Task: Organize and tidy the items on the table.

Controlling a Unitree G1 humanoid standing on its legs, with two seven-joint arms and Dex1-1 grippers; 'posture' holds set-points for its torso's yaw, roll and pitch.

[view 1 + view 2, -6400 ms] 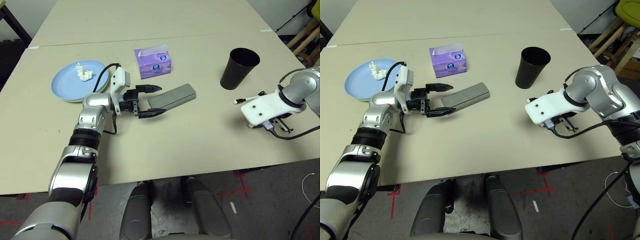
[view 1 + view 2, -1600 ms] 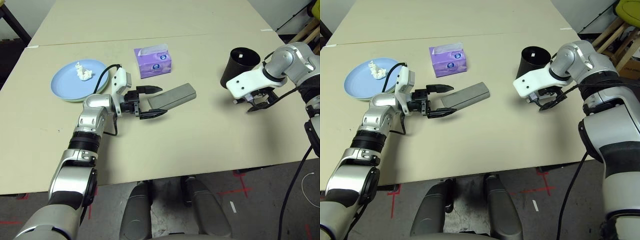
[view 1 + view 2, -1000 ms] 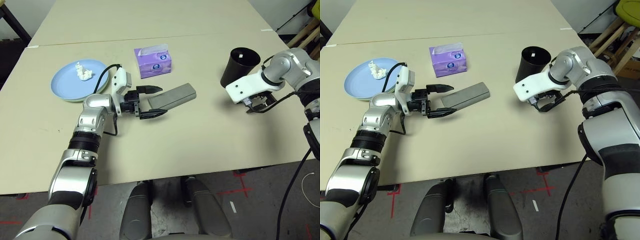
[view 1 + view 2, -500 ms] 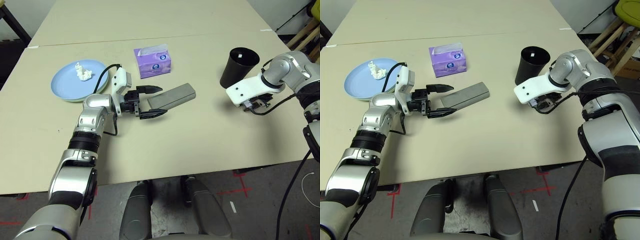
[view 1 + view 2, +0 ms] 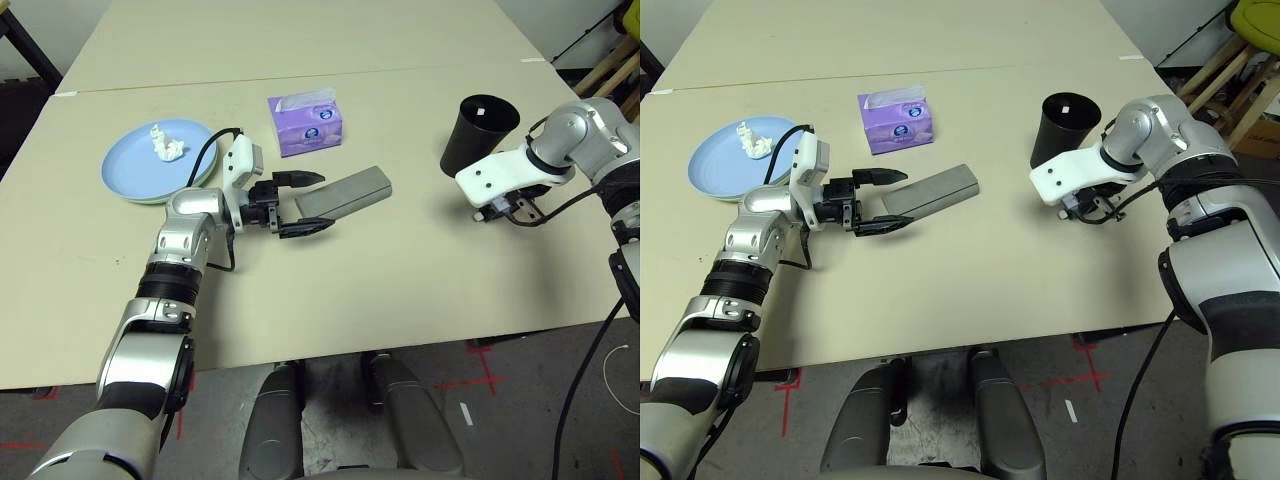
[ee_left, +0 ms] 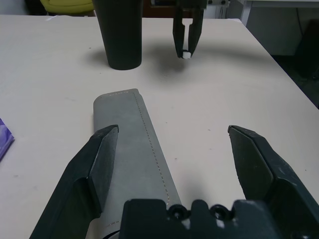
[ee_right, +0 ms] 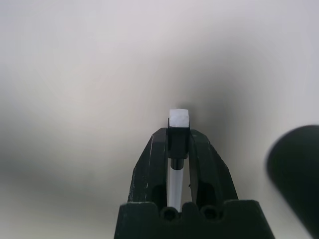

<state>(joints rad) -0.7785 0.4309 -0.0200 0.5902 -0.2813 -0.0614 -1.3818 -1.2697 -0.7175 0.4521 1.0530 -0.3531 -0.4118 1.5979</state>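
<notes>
Tidying partly done: crumpled tissue (image 5: 164, 141) on stacked blue plate (image 5: 135, 170); white pen (image 7: 175, 169) clamped in right gripper (image 6: 188, 48), level above the table (image 5: 330, 290) just beside black cup (image 5: 478, 135), not yet dropped in. Left gripper (image 6: 169, 164) spread wide around one end of grey glasses case (image 5: 345, 193), not yet grasped. Purple tissue box (image 5: 306, 124) near case, clear of both arms

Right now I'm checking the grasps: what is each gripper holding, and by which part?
The right gripper pinches the thin white pen near its end; the left gripper holds nothing.
</notes>
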